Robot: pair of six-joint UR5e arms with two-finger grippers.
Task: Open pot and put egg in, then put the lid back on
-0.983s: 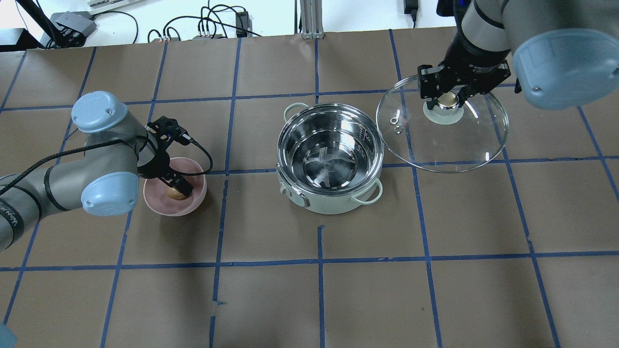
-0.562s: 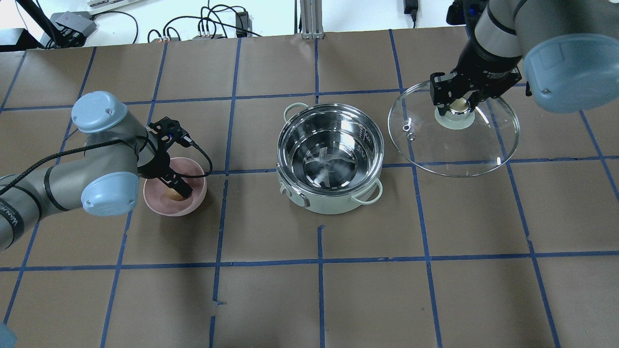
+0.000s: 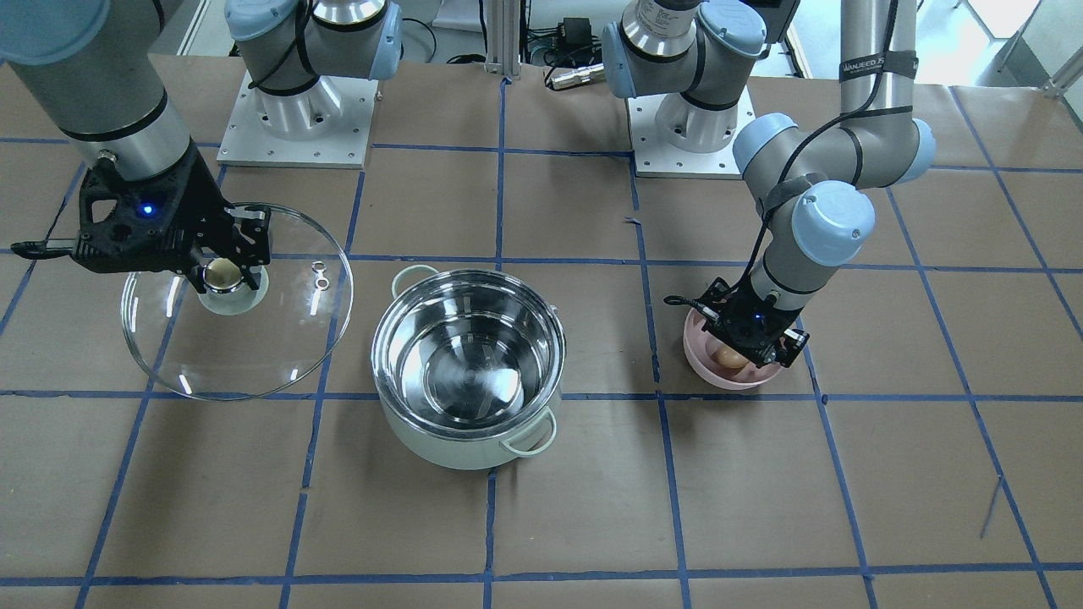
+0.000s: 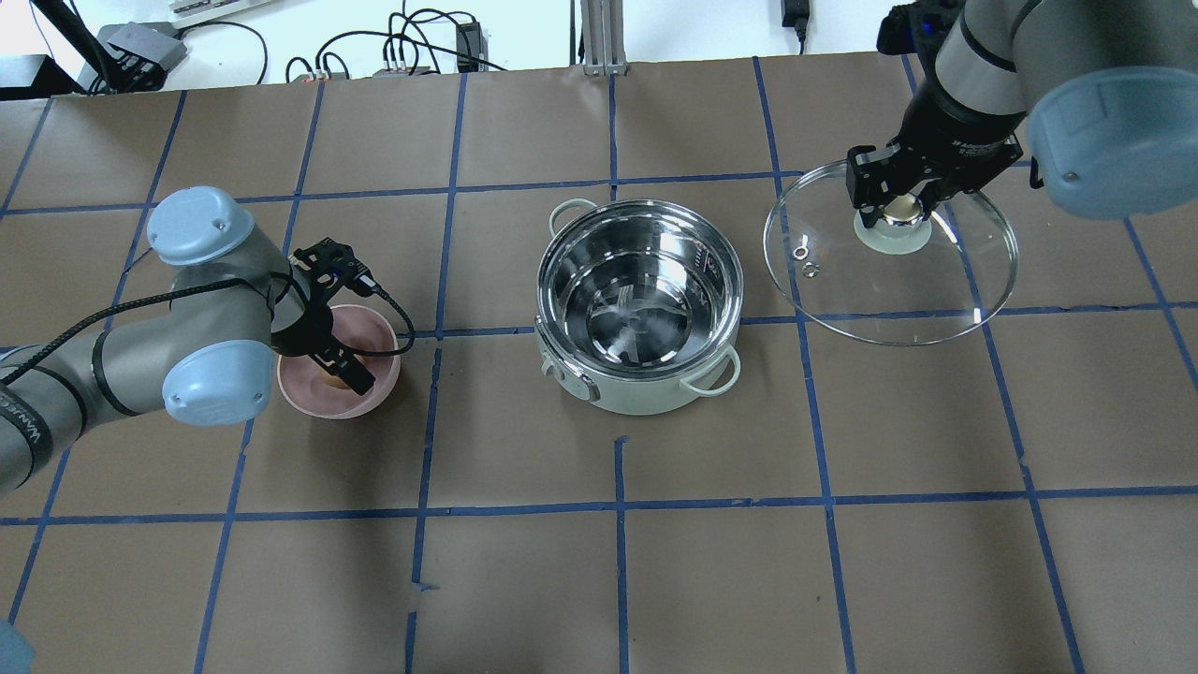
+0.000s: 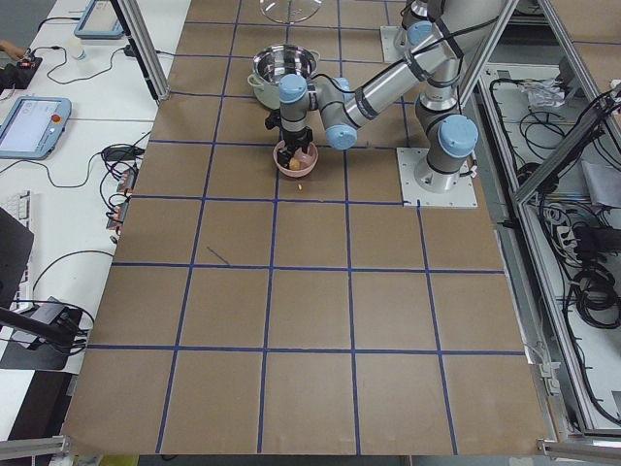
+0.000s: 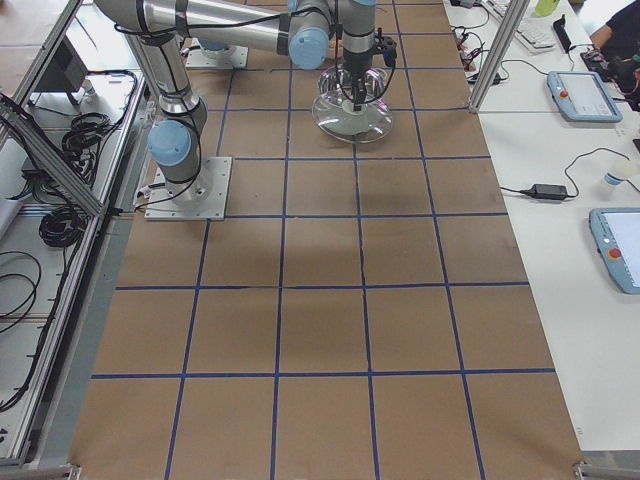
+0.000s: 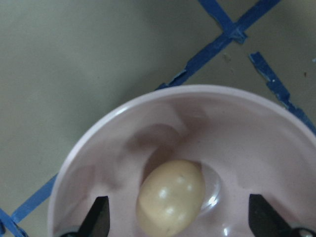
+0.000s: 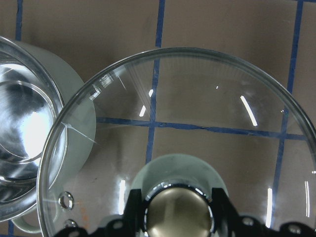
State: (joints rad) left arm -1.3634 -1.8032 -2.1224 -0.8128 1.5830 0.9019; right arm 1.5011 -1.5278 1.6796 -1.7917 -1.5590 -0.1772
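Observation:
The mint-green pot (image 4: 646, 398) stands open and empty at mid-table, also in the front view (image 3: 457, 452). My right gripper (image 4: 898, 208) is shut on the shiny knob (image 8: 177, 212) of the glass lid (image 4: 898, 281) and holds the lid to the right of the pot, clear of it; I cannot tell if the lid touches the table. The tan egg (image 7: 170, 197) lies in the pink bowl (image 4: 379, 328). My left gripper (image 7: 180, 219) is open, down in the bowl, with a finger on each side of the egg, not touching it.
The pink bowl (image 3: 719, 378) sits about a hand-width from the pot on my left. The table is brown paper with a blue tape grid. Cables and boxes (image 4: 402, 51) lie beyond the far edge. The arm bases (image 3: 296, 110) stand behind the pot.
My right gripper has carried the lid farther right, away from the pot. My left arm has shifted slightly and its gripper sits a little deeper in the bowl around the egg.

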